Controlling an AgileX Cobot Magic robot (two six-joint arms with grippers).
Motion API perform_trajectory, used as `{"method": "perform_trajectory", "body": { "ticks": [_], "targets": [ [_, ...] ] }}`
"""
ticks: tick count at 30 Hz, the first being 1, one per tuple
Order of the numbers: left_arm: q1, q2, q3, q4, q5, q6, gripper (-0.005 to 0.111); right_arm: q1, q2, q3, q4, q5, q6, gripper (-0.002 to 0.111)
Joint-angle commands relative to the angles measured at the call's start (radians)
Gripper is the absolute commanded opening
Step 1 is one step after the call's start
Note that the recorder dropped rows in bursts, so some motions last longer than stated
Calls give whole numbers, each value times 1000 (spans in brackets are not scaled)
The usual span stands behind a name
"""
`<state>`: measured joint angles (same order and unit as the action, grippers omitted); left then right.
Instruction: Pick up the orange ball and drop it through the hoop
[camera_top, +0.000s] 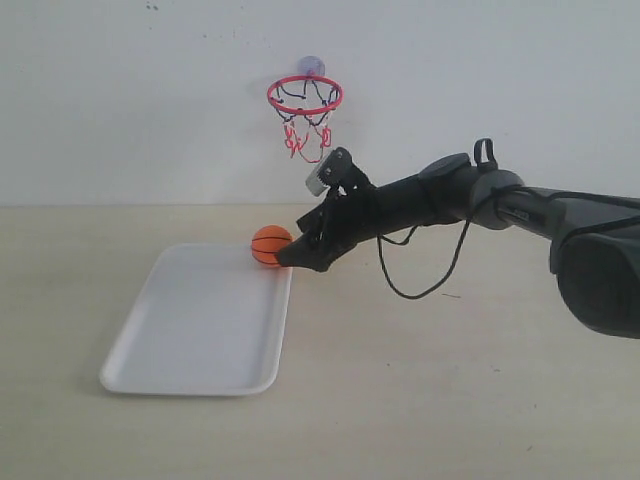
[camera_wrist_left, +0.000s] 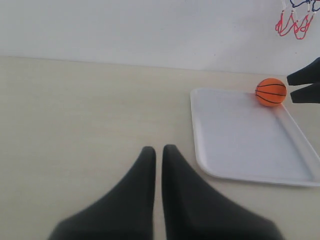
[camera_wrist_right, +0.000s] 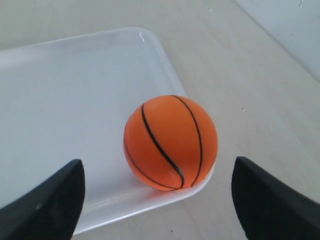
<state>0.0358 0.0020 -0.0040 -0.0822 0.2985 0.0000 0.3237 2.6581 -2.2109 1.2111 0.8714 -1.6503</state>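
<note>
Pale wooden desk (camera_top: 450, 380), white wall. Small orange black-seamed ball (camera_top: 270, 245) sits in the white plastic tray's (camera_top: 200, 330) far corner; red-ringed netted hoop (camera_top: 304, 110) on wall above. I read right pincer (camera_wrist_right: 157, 167) spread wide, just beside ball; left pincer (camera_wrist_left: 159, 150) nearly closed, empty.

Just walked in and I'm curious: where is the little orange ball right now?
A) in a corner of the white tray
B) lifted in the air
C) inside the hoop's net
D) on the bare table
A: the orange ball rests in a corner of the white tray, the right arm's open fingers clear of it.
</note>
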Motion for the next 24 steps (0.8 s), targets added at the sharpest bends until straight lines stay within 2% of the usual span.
{"method": "perform_trajectory", "body": {
  "ticks": [1,10,12,16,20,24],
  "targets": [
    [3,-2,4,-3,-8,-7,4,11,8,-10,17,11,-33,75],
    [3,-2,4,-3,-8,-7,4,24,15,-12,50,-16,-79,75],
    [3,-2,4,-3,-8,-7,4,24,26,-21,63,-18,-83,72],
    [3,-2,4,-3,-8,-7,4,28,63,-55,63,-11,-72,54],
    [3,-2,4,-3,-8,-7,4,25,72,-77,32,-18,-26,41],
    [3,-2,4,-3,-8,-7,4,23,72,-95,32,-13,-5,18]
  ]
}}
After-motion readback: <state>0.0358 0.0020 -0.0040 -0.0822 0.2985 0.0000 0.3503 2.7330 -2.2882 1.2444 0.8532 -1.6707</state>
